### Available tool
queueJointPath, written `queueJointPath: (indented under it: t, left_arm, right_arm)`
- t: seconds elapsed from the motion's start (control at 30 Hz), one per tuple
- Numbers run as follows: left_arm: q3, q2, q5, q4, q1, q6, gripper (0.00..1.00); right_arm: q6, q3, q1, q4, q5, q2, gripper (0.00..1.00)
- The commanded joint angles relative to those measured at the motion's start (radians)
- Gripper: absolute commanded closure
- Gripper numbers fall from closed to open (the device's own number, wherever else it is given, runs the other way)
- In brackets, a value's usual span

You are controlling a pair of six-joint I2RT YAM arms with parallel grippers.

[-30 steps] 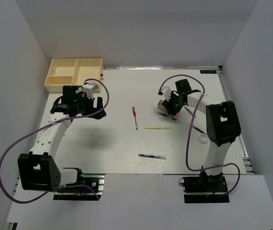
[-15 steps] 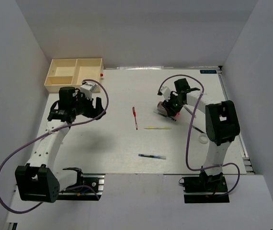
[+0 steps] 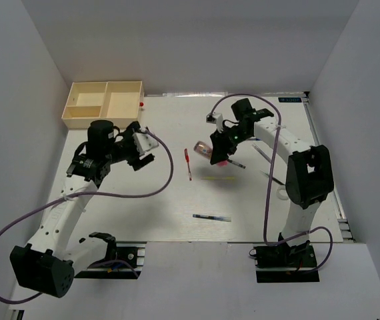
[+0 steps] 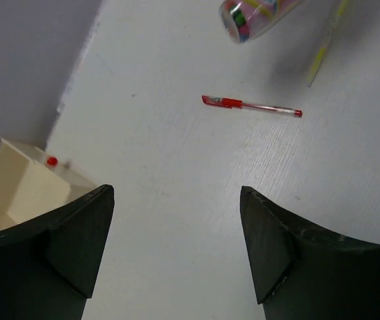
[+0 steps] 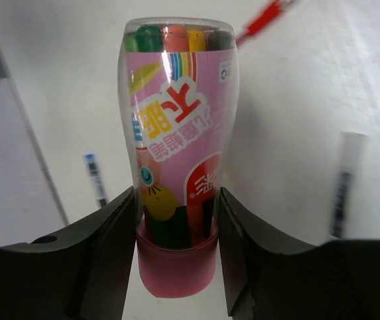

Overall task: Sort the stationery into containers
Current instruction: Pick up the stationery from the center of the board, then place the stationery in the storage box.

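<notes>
Holding the pink tube (image 5: 177, 133) near its pink end, the right tool (image 5: 177, 230) presses a finger on each side so the tube cannot slip. The tube looks lifted off the worktop (image 3: 163, 200), well apart from the tray (image 3: 70, 100), most likely so it can be carried there. The left tool (image 4: 177, 247) is wide open with nothing in it. It hangs between the tray and the red pen (image 4: 250, 105), and I think it is moving in to take the tube from the right tool. The right wrist view shows the coloured markers inside the tube, which the top view cannot. Only the top view shows all three boxes of the tray, plus the yellow-green pen (image 3: 220, 178), blue pen (image 3: 211, 217) and tape ring (image 3: 282, 194) lying on the worktop.
</notes>
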Motion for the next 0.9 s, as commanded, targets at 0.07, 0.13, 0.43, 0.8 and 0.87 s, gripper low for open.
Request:
queueJointPath:
  t: [0.07,0.13,0.43,0.8,0.87]
  left_arm:
    - [-0.030,-0.056,-0.035,-0.002,-0.174,0.362,0.13]
    - [-0.054,-0.040,-0.091,0.004,-0.233,0.434,0.13]
    - [-0.065,0.079,-0.201,0.013,-0.504,0.570,0.15]
    - [-0.059,0.117,-0.230,0.001,-0.601,0.533,0.16]
    - [-0.063,0.123,-0.227,-0.002,-0.610,0.534,0.16]
  right_arm:
    - [0.121,-0.032,0.047,-0.062,-0.250,-0.015,1.00]
    - [0.131,-0.030,0.065,-0.074,-0.285,0.002,1.00]
    - [0.132,0.008,0.093,-0.173,-0.402,0.089,1.00]
    - [0.109,0.008,0.144,-0.209,-0.486,0.082,1.00]
    - [0.090,0.010,0.154,-0.234,-0.503,0.080,1.00]
